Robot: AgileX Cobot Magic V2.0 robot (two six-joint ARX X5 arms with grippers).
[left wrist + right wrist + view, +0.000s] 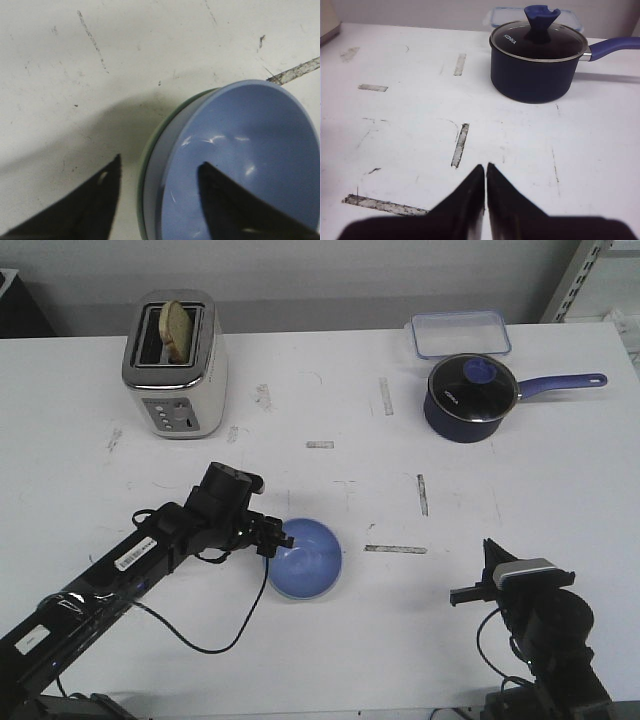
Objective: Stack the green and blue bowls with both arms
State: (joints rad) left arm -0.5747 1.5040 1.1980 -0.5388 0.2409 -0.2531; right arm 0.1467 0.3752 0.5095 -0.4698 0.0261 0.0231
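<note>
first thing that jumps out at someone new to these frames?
The left gripper at the rim of the blue bowl, near the table's front centre; the wrist view shows a green bowl nested under it, one finger inside, one outside. Next, the toaster with bread at back left and the navy saucepan at back right.

blue bowl [240, 165] nested upright inside green bowl [150, 150], front-centre.
</note>
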